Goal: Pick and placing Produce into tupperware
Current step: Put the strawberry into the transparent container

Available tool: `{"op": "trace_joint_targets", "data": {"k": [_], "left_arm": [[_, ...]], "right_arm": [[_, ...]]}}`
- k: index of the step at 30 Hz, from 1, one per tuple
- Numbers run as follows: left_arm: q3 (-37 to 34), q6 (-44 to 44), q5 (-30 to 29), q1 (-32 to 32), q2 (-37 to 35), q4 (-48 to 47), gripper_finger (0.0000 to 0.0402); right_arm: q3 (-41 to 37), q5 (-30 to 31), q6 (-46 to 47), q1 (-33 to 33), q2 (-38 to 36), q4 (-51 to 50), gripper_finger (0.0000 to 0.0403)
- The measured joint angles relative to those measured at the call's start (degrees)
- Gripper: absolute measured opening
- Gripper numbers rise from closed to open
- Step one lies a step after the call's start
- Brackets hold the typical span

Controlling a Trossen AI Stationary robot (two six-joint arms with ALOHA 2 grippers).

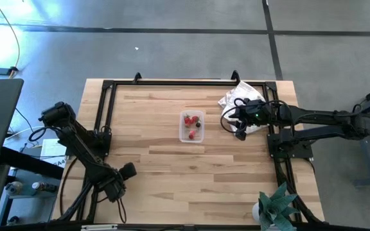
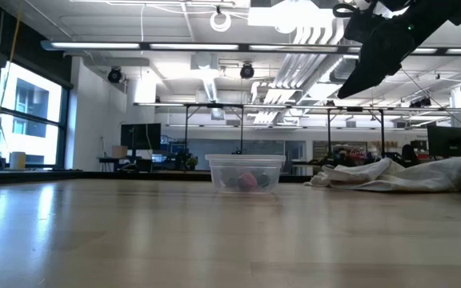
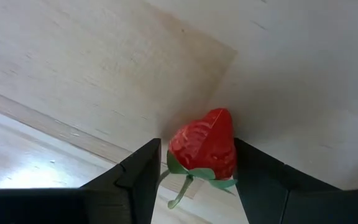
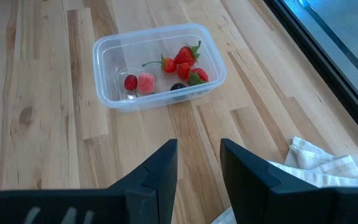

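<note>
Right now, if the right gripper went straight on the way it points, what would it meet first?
Probably the tupperware. The right gripper, fingers apart and empty, points over bare table at it, though it might meet the tabletop first.

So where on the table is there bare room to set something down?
Bare wood lies left of the tupperware and along the near edge toward the plant. It is crowded on the right, where the right hand hangs beside the white cloth.
</note>
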Motion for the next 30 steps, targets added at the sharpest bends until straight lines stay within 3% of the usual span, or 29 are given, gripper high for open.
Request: {"op": "trace_joint_targets", "data": {"k": [18,26,30], "left_arm": [[1.18,1.1,-1.19,-0.11,0.2,-0.04,0.0175],[1.29,0.8,0.18,-0.1,0.15,0.81,0.0123],[1.39,-1.32,0.81,-0.09,0.15,0.8,0.0122]], "right_arm": [[0.0,0.02,0.0,0.0,-0.01,0.0,0.0112],[0.02,0.02,0.0,0.0,-0.01,0.0,0.0112],[0.01,0.01,0.0,0.0,-0.01,0.0,0.0112]]}}
